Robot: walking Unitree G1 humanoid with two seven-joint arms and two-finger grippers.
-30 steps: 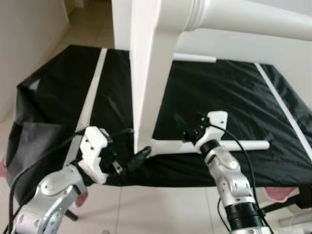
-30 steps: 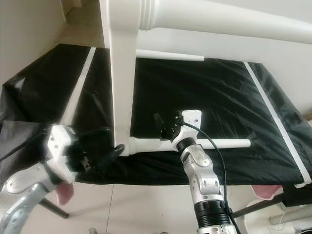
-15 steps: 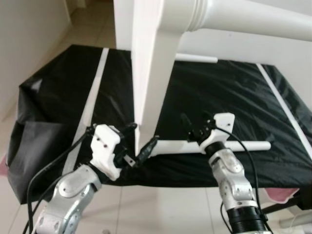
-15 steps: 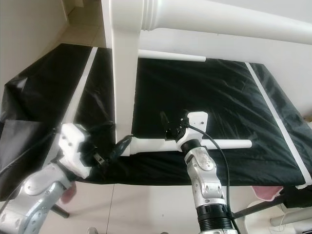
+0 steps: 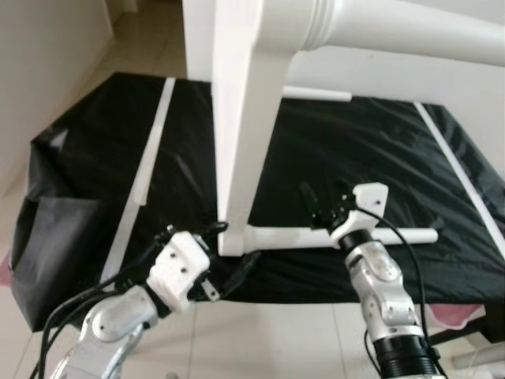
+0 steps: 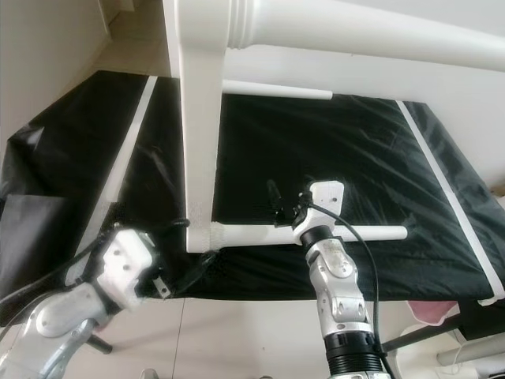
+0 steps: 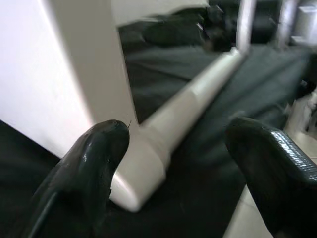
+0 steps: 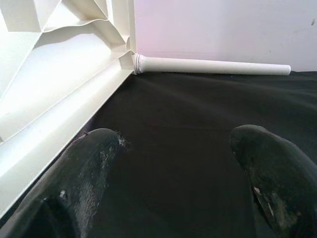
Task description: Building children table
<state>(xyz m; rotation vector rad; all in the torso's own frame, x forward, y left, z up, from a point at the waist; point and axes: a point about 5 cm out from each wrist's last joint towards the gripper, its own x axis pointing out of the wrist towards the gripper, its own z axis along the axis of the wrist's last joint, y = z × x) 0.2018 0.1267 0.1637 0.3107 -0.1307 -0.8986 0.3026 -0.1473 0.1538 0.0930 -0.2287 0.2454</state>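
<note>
Left wrist view: left gripper (image 7: 173, 173) open, straddling table leg (image 7: 188, 104) end.

1 white tabletop (image 5: 237, 118), 3 legs (image 5: 339, 235), 1 black sheet (image 5: 379, 158), 2 grippers (image 5: 237, 257)

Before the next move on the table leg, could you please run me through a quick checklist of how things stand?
1. Left tool open: ok, fingers apart in the left wrist view.
2. Left tool lined up with the near leg end: ok, the end sits between its fingers, not gripped.
3. Right tool open: ok, holding nothing.
4. Near leg seated in the tabletop: cannot tell.
5. Far leg attached: ok in the right wrist view.
6. Black sheet under the parts: ok.
</note>
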